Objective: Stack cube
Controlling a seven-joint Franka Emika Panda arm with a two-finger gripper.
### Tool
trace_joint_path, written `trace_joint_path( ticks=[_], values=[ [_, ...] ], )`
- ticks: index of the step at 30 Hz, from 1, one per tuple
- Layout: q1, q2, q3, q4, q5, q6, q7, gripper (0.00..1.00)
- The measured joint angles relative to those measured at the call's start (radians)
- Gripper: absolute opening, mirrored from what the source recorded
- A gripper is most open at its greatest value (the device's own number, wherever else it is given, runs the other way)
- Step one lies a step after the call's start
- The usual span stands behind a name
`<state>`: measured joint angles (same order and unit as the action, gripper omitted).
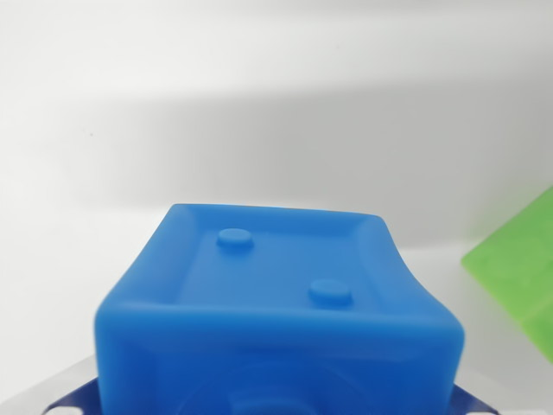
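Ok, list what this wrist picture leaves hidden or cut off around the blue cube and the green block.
- Gripper: only the finger tips show in the wrist view; open or shut cannot be told.
- Blue cube: its lower part is cut off by the bottom edge, so whether it is held or resting is unclear.
- Green block: only a corner shows, the rest cut off by the wrist view's right edge.
- Dark blue shapes at the bottom corners: the finger tips, the rest cut off.

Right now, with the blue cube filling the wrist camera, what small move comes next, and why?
Probably shift toward the wrist view's right. The blue rubbery cube with two raised dots sits close under the camera, while the green block lies off at the right edge, not yet beneath it. The grip itself isn't visible.
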<state>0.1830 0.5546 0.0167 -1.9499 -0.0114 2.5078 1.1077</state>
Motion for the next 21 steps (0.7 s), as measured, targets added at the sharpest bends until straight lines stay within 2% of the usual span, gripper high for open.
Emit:
trace_joint_path(
  ticks=[21],
  values=[
    [-0.053, -0.080, 0.003, -0.060, 0.000, -0.020, -0.256, 0.00]
  ],
)
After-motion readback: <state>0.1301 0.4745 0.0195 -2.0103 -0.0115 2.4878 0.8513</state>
